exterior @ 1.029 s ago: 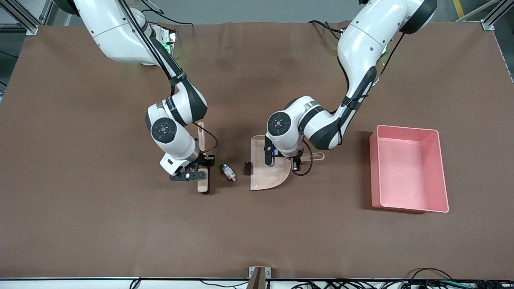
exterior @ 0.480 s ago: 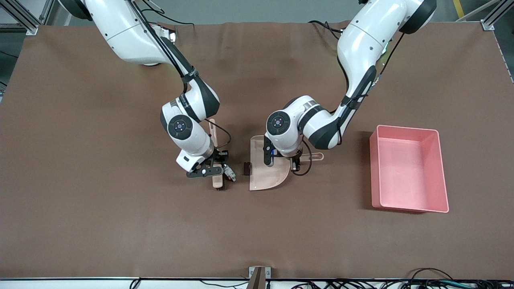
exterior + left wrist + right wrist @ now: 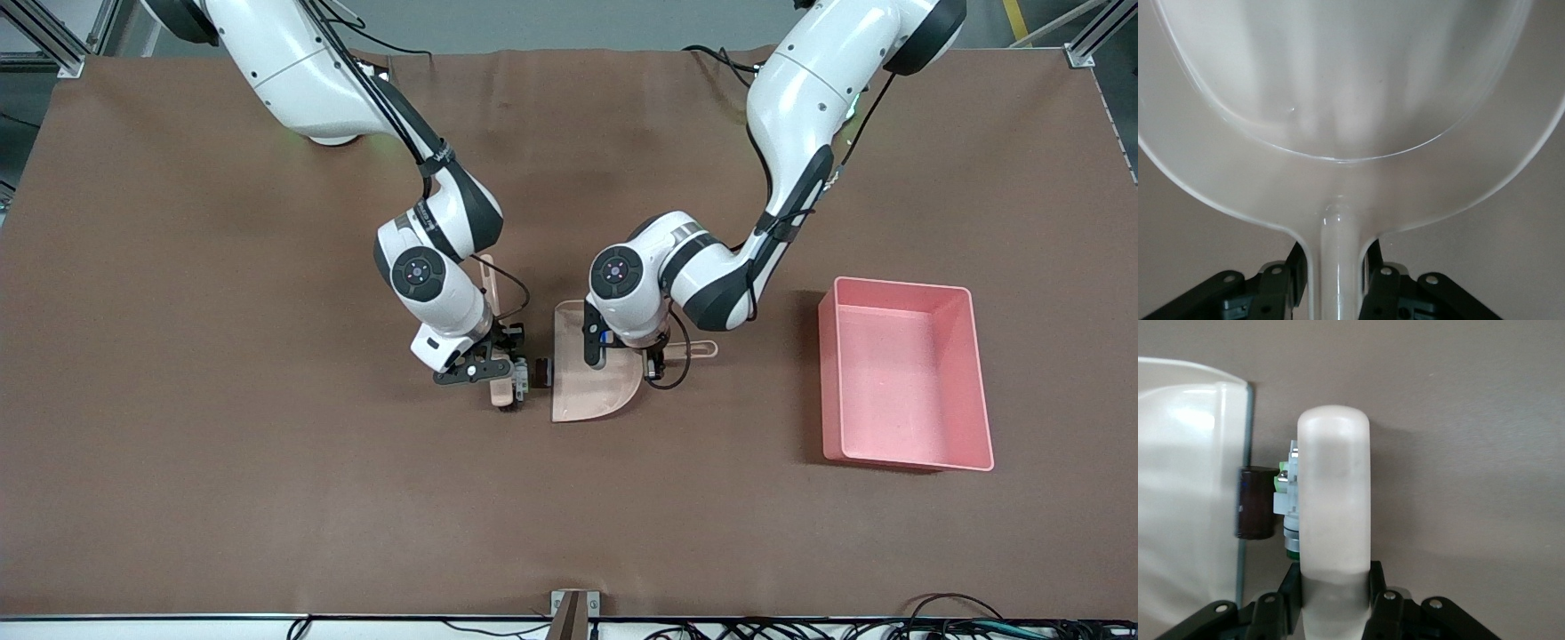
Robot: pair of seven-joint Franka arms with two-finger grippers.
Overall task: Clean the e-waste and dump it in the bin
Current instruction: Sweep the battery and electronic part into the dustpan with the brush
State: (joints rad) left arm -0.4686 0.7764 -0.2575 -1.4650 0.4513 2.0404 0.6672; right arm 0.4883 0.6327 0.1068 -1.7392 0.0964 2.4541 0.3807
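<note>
Right gripper (image 3: pixel 500 366) clamped on brush (image 3: pixel 1333 513); white-grey piece (image 3: pixel 1289 510), dark block (image 3: pixel 1255 502) pressed between brush and dustpan (image 3: pixel 587 391) lip; left gripper (image 3: pixel 656 354) clamped on dustpan handle (image 3: pixel 1337 267)

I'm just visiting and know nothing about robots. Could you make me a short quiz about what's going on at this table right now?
1. True or false: the two e-waste parts already lie in the pink bin.
2. Which tool does the right pincer hold: A) brush, B) dustpan, C) bin?
3. Fill in: the left pincer grips the dustpan by its ____.

Key: 1. False; they sit on the table between the brush and the dustpan's open edge. 2. A. 3. handle.
</note>
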